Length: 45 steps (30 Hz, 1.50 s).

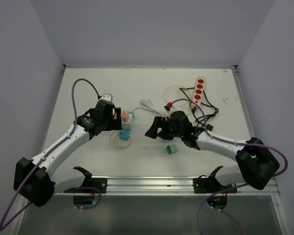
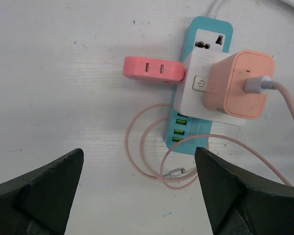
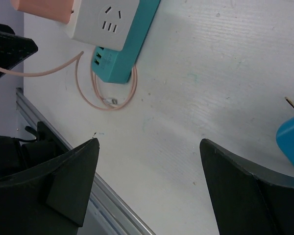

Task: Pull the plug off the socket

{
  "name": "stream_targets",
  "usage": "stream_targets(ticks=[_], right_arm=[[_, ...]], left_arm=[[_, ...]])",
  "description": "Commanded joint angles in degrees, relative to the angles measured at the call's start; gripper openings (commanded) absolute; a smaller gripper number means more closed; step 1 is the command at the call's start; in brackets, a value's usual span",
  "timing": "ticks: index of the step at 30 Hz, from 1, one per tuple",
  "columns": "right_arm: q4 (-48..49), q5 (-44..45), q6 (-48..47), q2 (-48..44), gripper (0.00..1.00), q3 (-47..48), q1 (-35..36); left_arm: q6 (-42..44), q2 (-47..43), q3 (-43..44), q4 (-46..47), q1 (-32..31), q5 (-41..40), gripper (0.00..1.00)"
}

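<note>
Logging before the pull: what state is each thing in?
peach plug: seated in white adapter.
white adapter: seated on teal strip.
pink cable: coiled, free end unplugged.
green plug: lying loose, unplugged.
left end effector: open, empty.
right end effector: open, empty.

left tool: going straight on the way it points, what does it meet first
Most likely the loose pink cable coiled at the near end of the teal power strip, with the table just beneath. Depth is unclear here.
</note>
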Motion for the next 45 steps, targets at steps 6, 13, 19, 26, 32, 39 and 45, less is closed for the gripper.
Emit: stream_targets(ticks=[6,13,19,26,32,39,45], right_arm=[[10.8,1.9,3.6,7.4,0.8,3.3,3.9],[21.2,0.6,7.4,16.9,0.66,6.9,5.2],[24.7,-0.6,8.9,22.2,0.63,9.8,5.9],[25.0,-0.9,8.8,24.7,0.63,10.9,6.3],[25.8,-1.1,8.9,26.3,0.64,10.6,6.3],[25.5,0.9,7.2,24.2,0.65,7.4,6.3],[21.1,4.4,3.7,20.0,0.67,4.7,6.3]], left_arm=[[-1.8,-2.0,-3.9,10.7,12.7,10.8,0.94],[-5.7,2.4,-6.3,18.9,16.6,22.3,0.87],[-10.8,3.5,-11.7,19.3,16.6,19.2,0.68],[-15.1,5.1,-19.3,24.7,16.7,21.4,0.53],[-17.8,7.4,-23.6,31.0,15.8,24.9,0.52],[-22.2,10.4,-23.6,35.3,8.3,24.7,0.52],[-26.7,9.3,-25.3,38.0,2.3,25.6,0.52]])
